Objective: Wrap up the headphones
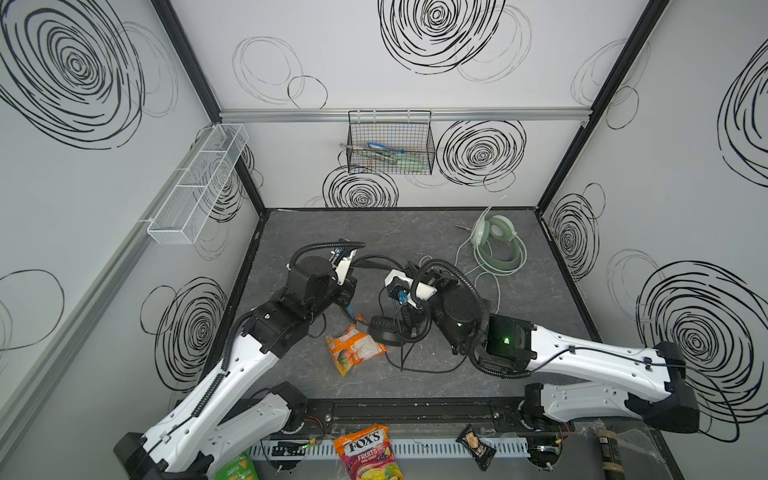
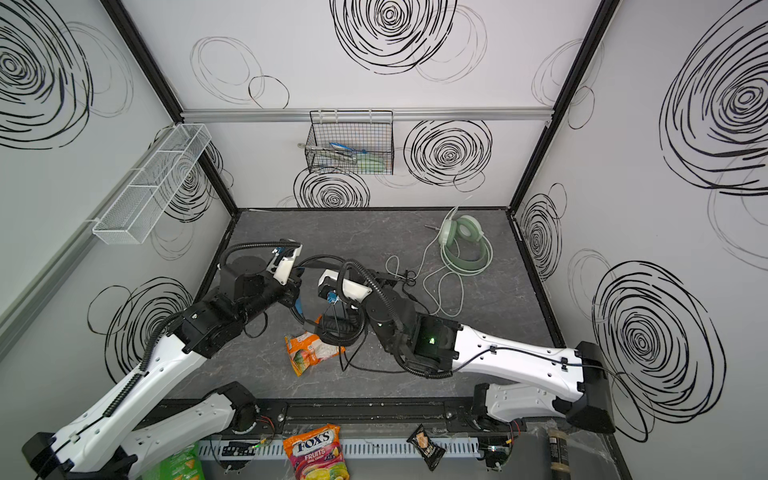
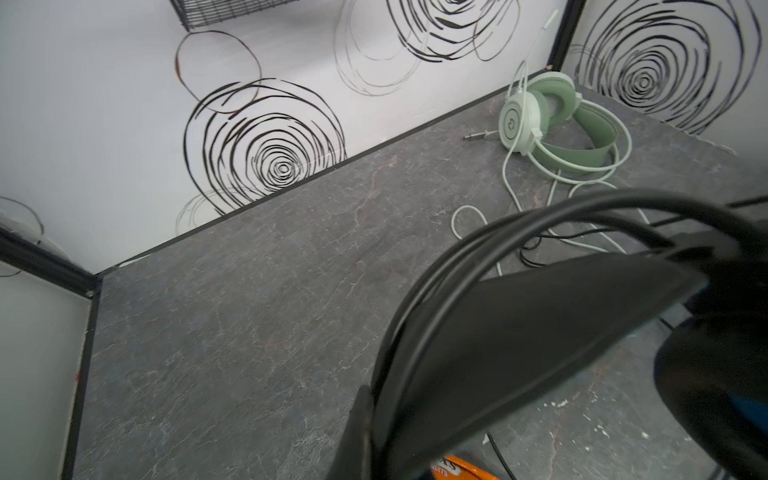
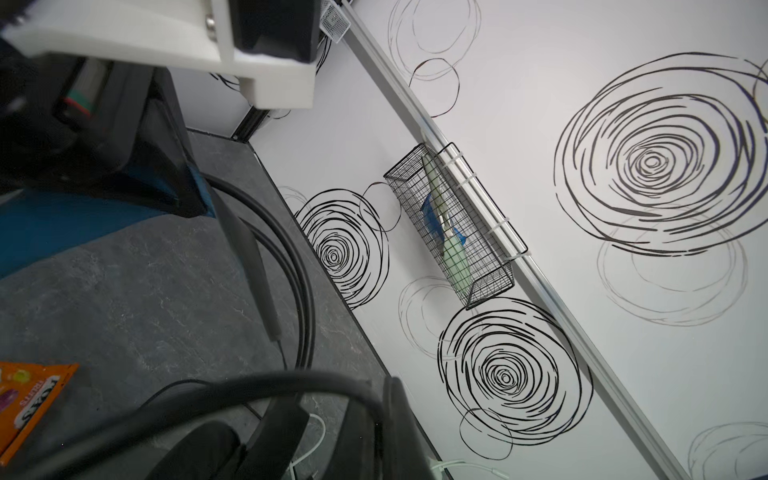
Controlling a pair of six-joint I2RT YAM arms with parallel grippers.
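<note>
step: winding black cable (image 1: 415, 368) round black headphones (image 1: 384, 330), judged mid-wrap | left end effector (image 2: 296, 297): pressed together, apparently pinching the headband | right end effector (image 1: 395, 299): pressed together, hold hidden | black set between both, mid-counter (image 1: 415, 232) | mint headphones (image 1: 498, 245): back right, cord loose, well apart | next: another taut loop

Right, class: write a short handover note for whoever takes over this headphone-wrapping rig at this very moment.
Left end effector: shut on the black headset, at its headband.
Right end effector: shut, apparently on the black cable.
Done: a few cable turns lie over the headband.
To do: the rest of that cable trails on the table; the green headset sits untouched at the back right, its whitish cable loose.
</note>
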